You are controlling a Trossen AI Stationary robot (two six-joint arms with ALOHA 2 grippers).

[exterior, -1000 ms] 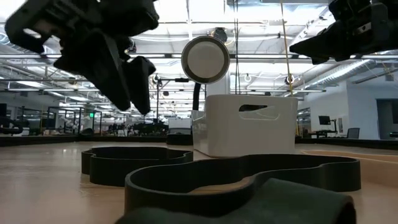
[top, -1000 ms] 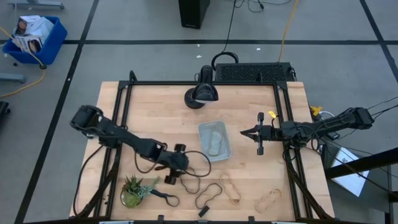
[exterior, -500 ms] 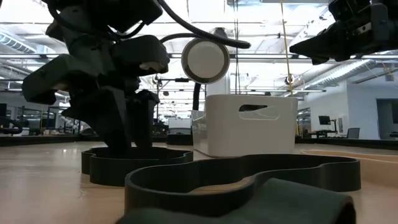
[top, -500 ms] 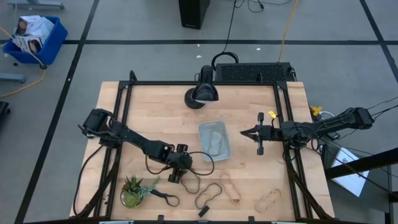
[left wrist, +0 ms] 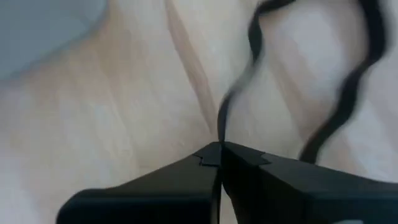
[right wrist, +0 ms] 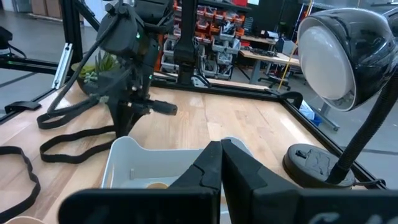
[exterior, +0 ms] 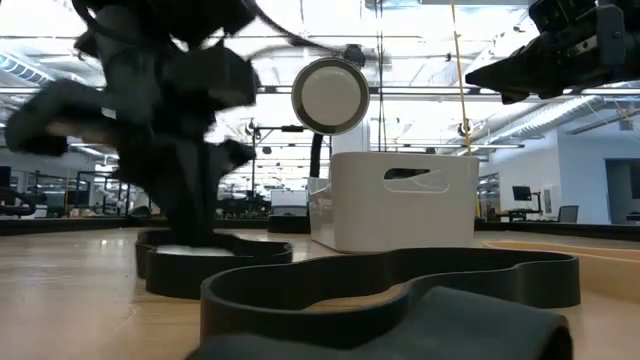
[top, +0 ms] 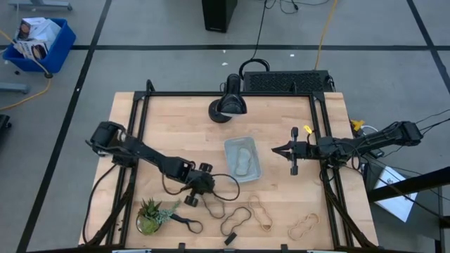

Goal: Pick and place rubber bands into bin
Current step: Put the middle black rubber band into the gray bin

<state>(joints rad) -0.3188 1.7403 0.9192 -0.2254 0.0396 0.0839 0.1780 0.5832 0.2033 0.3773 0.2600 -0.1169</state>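
Note:
My left gripper (top: 202, 190) is down at the table, near of the bin (top: 242, 159), shut on a black rubber band (left wrist: 348, 99); the low view shows it (exterior: 190, 240) standing on that band (exterior: 230, 268). The clear bin holds a tan band (top: 244, 157). More bands lie flat on the wood toward the near edge: a black one (top: 235, 219) and two tan ones (top: 261, 212) (top: 304, 226). My right gripper (top: 276, 150) hangs shut above the table, just right of the bin. My left gripper pinches one thin strand of the black band (left wrist: 221, 132) between its two fingertips. The fingers come from above, pointing down. The rest of the loop (left wrist: 367, 56) trails away slack over the wood.
A desk lamp (top: 228, 105) stands at the far middle of the table. A small potted plant (top: 150, 215) sits at the near left, with another black band (top: 186, 224) beside it. Black frame rails (top: 137, 140) run along the table's sides.
My left gripper has come down from above onto the black band, and its open fingers have shut on a strand of it. My right gripper has kept still.

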